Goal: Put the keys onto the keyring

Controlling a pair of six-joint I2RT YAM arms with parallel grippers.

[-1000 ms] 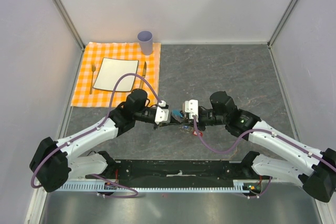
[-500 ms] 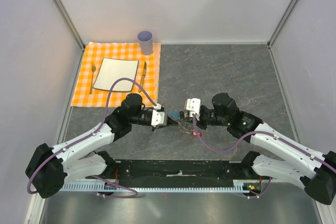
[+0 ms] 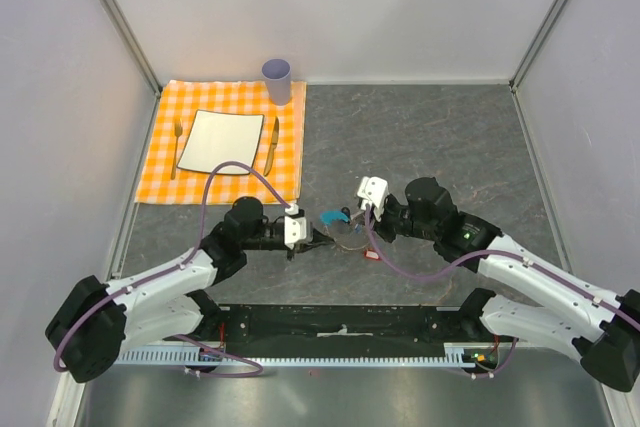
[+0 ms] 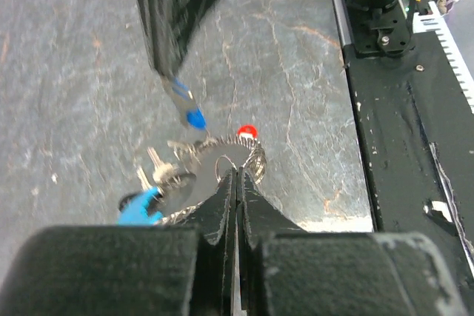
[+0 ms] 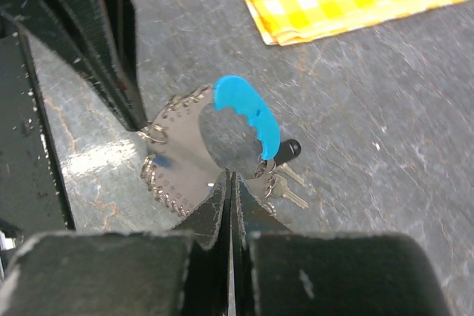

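Keyring (image 3: 346, 234): held above the grey worktop (image 3: 430, 137) between the two arms, cyan clasp (image 5: 248, 112) turned toward the checked cloth (image 3: 155, 179).
Left fingers (image 4: 222, 205): clenched on the keyring's chain.
Right fingers (image 5: 215, 216): pressed together, blue-tagged key (image 4: 191, 111) at their tip.
Red-tagged key (image 4: 246, 132): just beside the chain.

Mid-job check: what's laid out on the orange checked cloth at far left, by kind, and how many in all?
White square plate: 1
Brass-coloured fork: 1
Brass-coloured knife: 1
Pale purple plastic cup: 1
Total on the orange-and-white checked cloth: 4
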